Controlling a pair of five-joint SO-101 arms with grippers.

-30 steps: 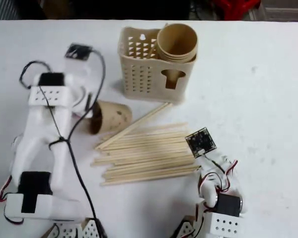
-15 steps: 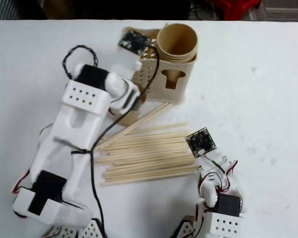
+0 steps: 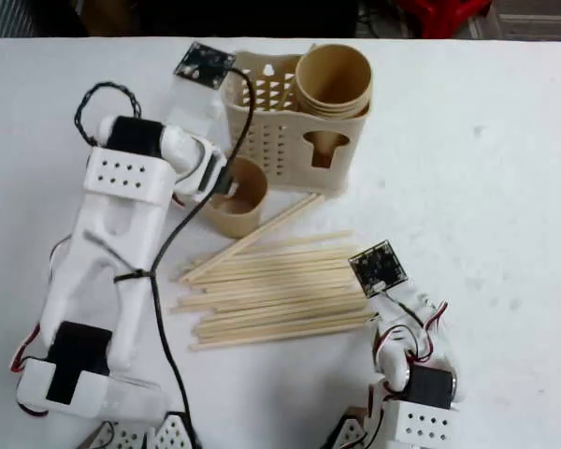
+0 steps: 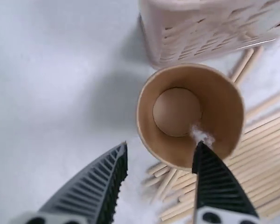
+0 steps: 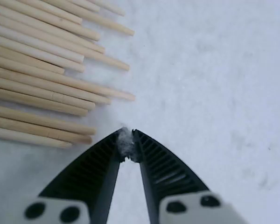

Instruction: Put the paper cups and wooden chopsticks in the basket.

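- Surface (image 3: 486,187): white; it carries both arms and all the task's things.
- Basket (image 3: 262,140): beige perforated plastic, standing upright at the far middle of the surface.
- Stacked paper cups (image 3: 333,79): nested with their mouths up, seated in the right end of the basket as the high view shows it.
- Loose paper cup (image 3: 236,196): stands upright on the surface with its mouth up, just beside the near left corner of the basket. In the left wrist view the loose paper cup (image 4: 177,112) shows its inner bottom, with the basket (image 4: 200,28) close behind it.
- Wooden chopsticks (image 3: 280,290): a loose bundle lying flat on the surface, roughly parallel, near the basket on the arms' side. The bundle's ends show beside the loose paper cup (image 4: 266,126) and ahead of the right pincer (image 5: 42,84).
- Two chopsticks (image 3: 262,232): lie side by side at an angle between the bundle and the foot of the basket.
- Left pincer (image 4: 161,149): open, jaws spread wide above the loose paper cup. One fingertip (image 4: 200,147) lies over the cup's near rim and the other is outside the cup's wall. Whether either touches the cup cannot be told.
- Right pincer (image 5: 129,140): closed, tips together, gripping nothing. It is low over bare surface, just beside the ends of the wooden chopsticks.
- Left arm (image 3: 122,234): extends from the near left corner toward the basket, with a black cable (image 3: 159,271) running along it.
- Right arm (image 3: 411,374): folded at the near edge, right of the bundle.
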